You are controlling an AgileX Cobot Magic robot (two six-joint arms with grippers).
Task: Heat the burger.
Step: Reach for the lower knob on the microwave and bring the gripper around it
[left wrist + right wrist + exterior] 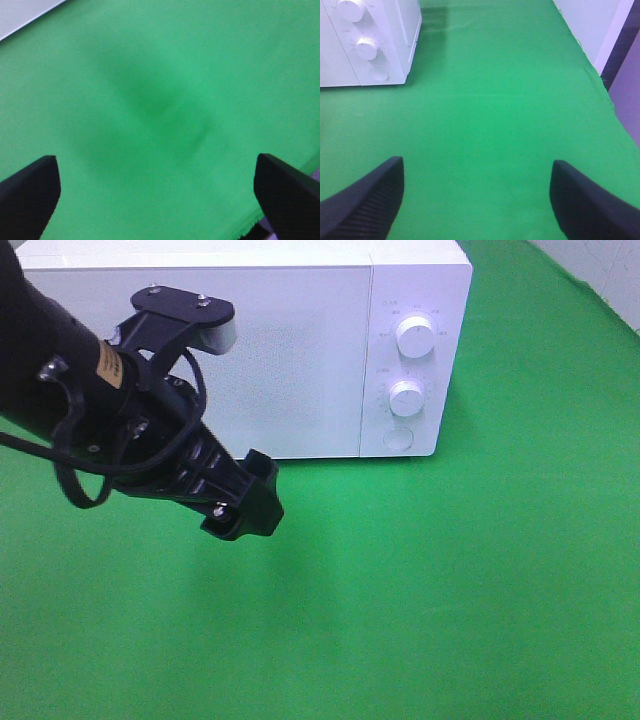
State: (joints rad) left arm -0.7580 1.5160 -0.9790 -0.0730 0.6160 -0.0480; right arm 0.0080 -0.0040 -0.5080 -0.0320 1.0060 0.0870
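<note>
The burger is out of view in every frame. A white microwave (250,350) stands at the back of the green cloth with its door shut; its control panel also shows in the right wrist view (395,45). My left gripper (248,502) hangs in front of the microwave door, well above the cloth. In the left wrist view it (156,160) is open, its black fingers (30,190) wide apart with only green cloth between them. My right gripper (477,165) is open too, over bare cloth to the right of the microwave, and does not show in the exterior high view.
Two white knobs (415,335) (405,397) and a round button (398,438) sit on the microwave's right panel. The green cloth (450,590) covers the table. Its right edge (600,85) runs beside a pale wall.
</note>
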